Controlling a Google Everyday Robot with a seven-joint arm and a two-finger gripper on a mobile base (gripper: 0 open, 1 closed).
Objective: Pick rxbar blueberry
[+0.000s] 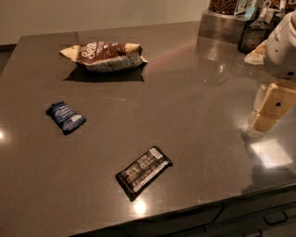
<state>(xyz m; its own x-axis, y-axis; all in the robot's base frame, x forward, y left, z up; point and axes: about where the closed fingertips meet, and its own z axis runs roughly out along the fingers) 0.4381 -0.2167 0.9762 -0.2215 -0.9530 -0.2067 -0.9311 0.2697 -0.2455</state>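
Nothing is lifted yet on the broad, dark grey polished surface (185, 120), which fills nearly the whole view. The pick of the rxbar blueberry appears not to have begun. Everything is left to do: reaching across, closing on the bar and raising it.

Well away from the gripper, toward the back of the surface and across from it, lies a large brown-and-white snack bag (107, 56). The robot's white arm (283, 46) comes in at the right edge, with the beige gripper (270, 111) hanging below it, well above the surface near its right side. Whether the gripper is open or closed cannot be told. It carries nothing that can be seen.

Nearer the front edge, between the gripper and the far left side, a longer black bar with a white stripe (143, 172) lies at a slant. The rxbar blueberry (65, 116), a short, crinkled dark blue wrapper with a pale label, rests flat on the surface, farthest from the gripper of the two bars and untouched.

Behind the gripper, in the back corner, stand a steel container (221, 25) and a dark jar (252, 33). A pale wall (92, 14) closes off the room beyond. Dark drawer fronts (259, 217) show below the front edge, and ceiling lights glint off the polished top.
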